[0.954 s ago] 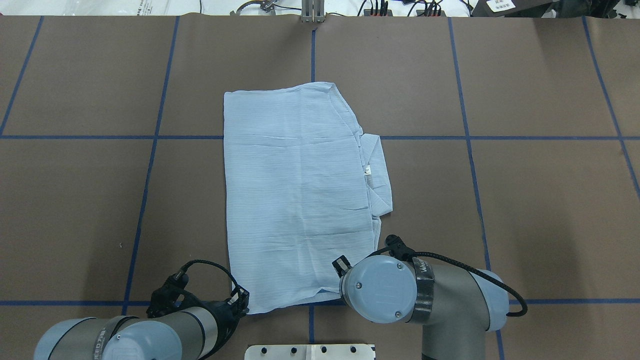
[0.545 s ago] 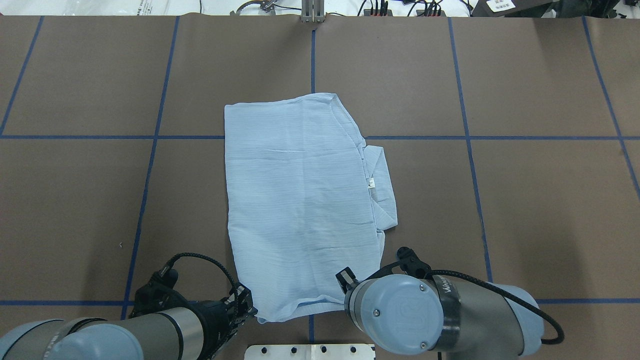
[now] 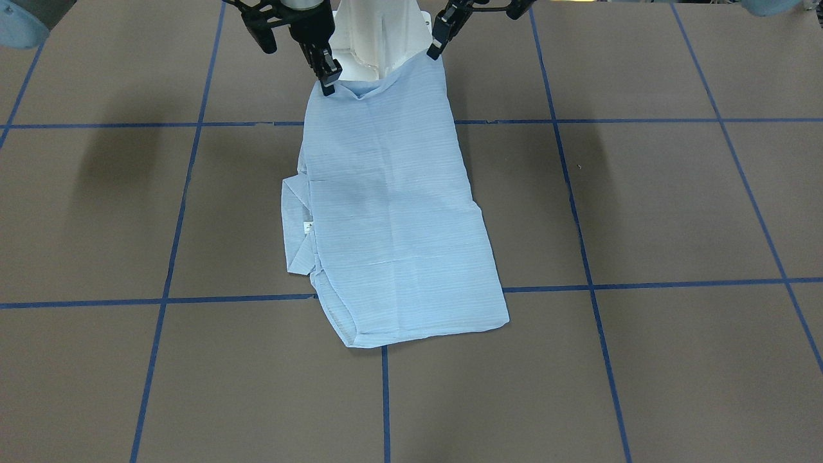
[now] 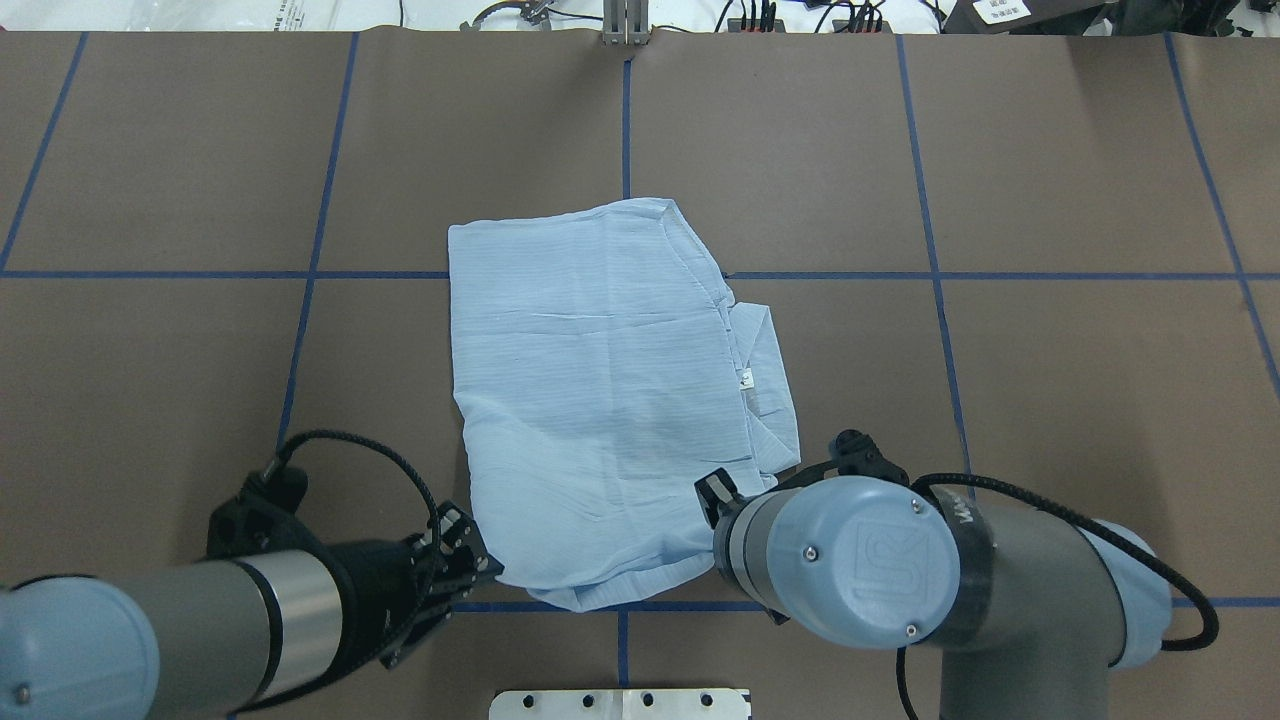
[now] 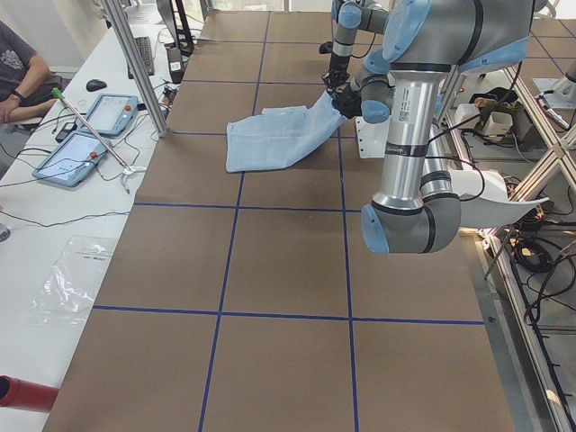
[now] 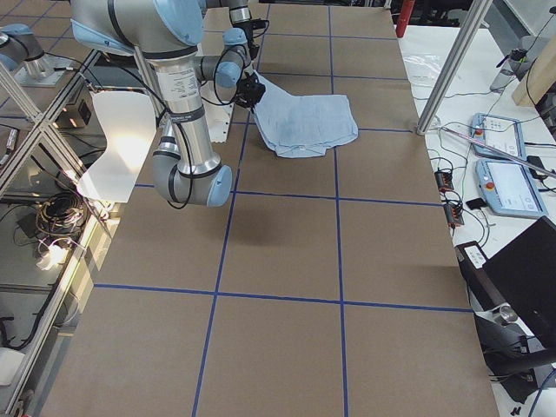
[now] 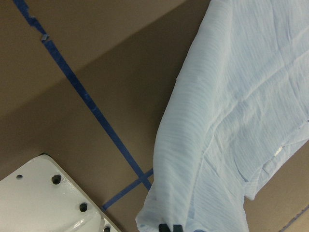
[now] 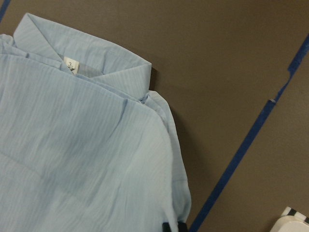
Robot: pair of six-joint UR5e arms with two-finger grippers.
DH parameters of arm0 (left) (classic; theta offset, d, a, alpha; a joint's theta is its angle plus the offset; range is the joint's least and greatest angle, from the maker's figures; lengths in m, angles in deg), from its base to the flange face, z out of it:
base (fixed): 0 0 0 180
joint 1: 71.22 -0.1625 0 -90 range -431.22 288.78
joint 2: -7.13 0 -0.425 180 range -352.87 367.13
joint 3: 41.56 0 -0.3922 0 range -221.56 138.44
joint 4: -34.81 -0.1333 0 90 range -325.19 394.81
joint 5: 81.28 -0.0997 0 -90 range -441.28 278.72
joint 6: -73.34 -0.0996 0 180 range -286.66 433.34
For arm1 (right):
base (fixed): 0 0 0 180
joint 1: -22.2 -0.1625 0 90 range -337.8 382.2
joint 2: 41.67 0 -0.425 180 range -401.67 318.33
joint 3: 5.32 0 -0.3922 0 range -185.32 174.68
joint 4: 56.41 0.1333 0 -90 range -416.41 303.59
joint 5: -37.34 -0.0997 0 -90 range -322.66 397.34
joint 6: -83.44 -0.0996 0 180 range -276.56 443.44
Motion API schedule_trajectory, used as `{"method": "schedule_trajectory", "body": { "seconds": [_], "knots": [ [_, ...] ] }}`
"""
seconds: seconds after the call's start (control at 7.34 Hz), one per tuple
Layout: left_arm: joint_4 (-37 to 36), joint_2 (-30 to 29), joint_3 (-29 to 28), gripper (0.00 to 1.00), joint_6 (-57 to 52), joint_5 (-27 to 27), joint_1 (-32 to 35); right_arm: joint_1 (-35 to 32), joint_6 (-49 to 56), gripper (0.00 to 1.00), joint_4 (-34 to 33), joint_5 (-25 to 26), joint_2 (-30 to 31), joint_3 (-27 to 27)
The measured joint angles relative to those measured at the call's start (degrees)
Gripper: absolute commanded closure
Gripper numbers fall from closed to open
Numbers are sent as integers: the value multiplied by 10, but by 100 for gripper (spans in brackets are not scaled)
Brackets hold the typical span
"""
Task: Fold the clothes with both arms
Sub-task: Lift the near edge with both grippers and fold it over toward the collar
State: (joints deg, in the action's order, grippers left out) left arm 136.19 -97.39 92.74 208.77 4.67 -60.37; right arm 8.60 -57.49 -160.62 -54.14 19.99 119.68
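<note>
- The shirt (image 4: pixel 600 400) lies spread on the brown table (image 4: pixel 1050 400) just beyond the white base plate (image 4: pixel 620 703). Its collar (image 4: pixel 768 365) is turned out on the right arm's side.
- Against a second ago, the far hem is seen nearer the base plate and the near hem is raised off the table. The cloth is therefore judged to have been dragged back and lifted, with a fold away from the plate just beginning.
- The left gripper (image 4: pixel 488 568) is clamped on the near corner beyond the plate's left end.
- The right gripper (image 4: pixel 716 497) is pinched on the other near corner, somewhat farther from the plate.
- Both arms are raised beside the plate, with the wrists aimed at the shirt.
</note>
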Motion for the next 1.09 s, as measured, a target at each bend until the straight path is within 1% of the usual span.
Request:
{"method": "schedule_trajectory", "body": {
  "seconds": [0.14, 0.27, 0.41, 0.68, 0.82, 1.09],
  "knots": [
    [-20, -19, -22, 100, -66, 29, 51, -29, 26, 100, 1, -2, -16, -18],
    [-31, -48, -63, 100, -122, 57, 98, -63, 54, 100, 10, -13, -43, -60],
    [-34, -71, -103, 100, -162, 77, 137, -97, 77, 100, 36, -32, -68, -112],
    [-20, -102, -177, 100, -229, 96, 192, -152, 117, 100, 94, -71, -111, -216],
    [5, -121, -228, 100, -251, 107, 220, -175, 137, 100, 112, -85, -146, -280],
    [88, -162, -357, 100, -282, 125, 265, -216, 170, 100, 176, -112, -212, -420]
  ]
}}
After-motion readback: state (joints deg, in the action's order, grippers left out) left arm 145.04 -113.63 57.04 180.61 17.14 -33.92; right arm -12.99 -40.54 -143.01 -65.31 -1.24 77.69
